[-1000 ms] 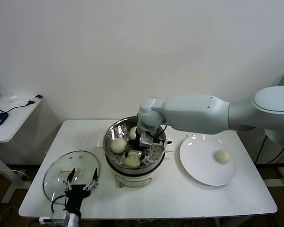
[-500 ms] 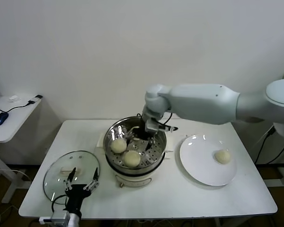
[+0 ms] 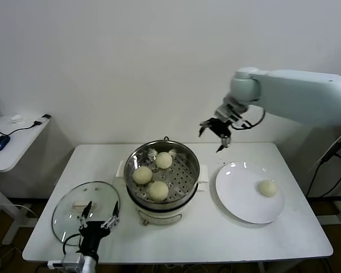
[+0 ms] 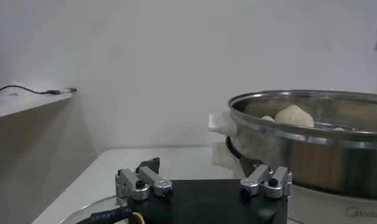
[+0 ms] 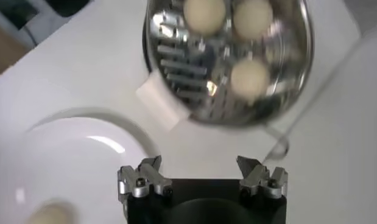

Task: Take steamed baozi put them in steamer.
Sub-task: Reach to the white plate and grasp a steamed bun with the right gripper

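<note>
The steamer (image 3: 162,193) stands mid-table, a steel pot on a cream base. Three baozi lie on its perforated tray (image 3: 182,176): one at the back (image 3: 163,160), one at the left (image 3: 142,175), one at the front (image 3: 158,191). A fourth baozi (image 3: 267,188) lies on the white plate (image 3: 238,199) to the right. My right gripper (image 3: 215,132) is open and empty, raised in the air between steamer and plate. In the right wrist view (image 5: 200,167) it hangs above the table, with the steamer (image 5: 228,58) beyond. My left gripper (image 3: 96,219) is open and parked over the glass lid.
A round glass lid (image 3: 68,206) lies flat at the table's front left. A side desk (image 3: 11,142) with a blue mouse and cables stands to the far left. The wall is close behind the table.
My right gripper has risen out of the steamer and swung right and up, leaving a third baozi at the back of the tray. The left arm has not moved.
</note>
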Controlling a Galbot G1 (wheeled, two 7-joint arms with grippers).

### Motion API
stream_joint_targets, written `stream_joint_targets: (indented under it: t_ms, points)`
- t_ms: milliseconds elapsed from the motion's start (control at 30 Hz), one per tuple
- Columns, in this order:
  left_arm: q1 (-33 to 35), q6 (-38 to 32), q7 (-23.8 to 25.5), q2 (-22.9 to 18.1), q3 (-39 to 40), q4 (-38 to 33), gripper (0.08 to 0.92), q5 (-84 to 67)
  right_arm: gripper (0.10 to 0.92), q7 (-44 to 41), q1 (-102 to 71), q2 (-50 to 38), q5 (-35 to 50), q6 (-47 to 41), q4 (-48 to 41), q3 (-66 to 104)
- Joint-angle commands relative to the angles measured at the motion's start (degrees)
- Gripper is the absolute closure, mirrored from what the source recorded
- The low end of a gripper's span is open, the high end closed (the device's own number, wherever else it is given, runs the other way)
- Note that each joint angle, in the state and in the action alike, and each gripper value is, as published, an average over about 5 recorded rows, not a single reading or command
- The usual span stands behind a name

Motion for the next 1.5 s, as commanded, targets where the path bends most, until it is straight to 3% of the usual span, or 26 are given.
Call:
stream_joint_targets:
  t_ms: [33, 467, 1167, 1500]
  points:
    - [0.18, 0.09, 0.07, 0.03, -0.4, 0.4, 0.177, 0.0, 0.203, -0.54, -4.73, -14.88, -1.02, -13.62, -0.06, -2.37]
    - [1.36, -0.17, 0.12, -0.34, -0.61, 0.58, 0.177, 0.57, 0.202, -1.63, -27.82, -16.18, -12.19, -11.34, -13.38, 14.96]
    - [2.16, -1.06, 0.11, -0.49, -0.47, 1.05, 0.177, 1.5, 0.204, 1.28, -41.28, -8.89, -20.04, -12.06, -22.46, 30.8]
    - [2.06, -1.09, 0.08, -0.61, -0.01, 1.12, 0.177, 1.66, 0.356, 1.17, -41.64, -8.42, -20.18, -12.74, -22.16, 31.33]
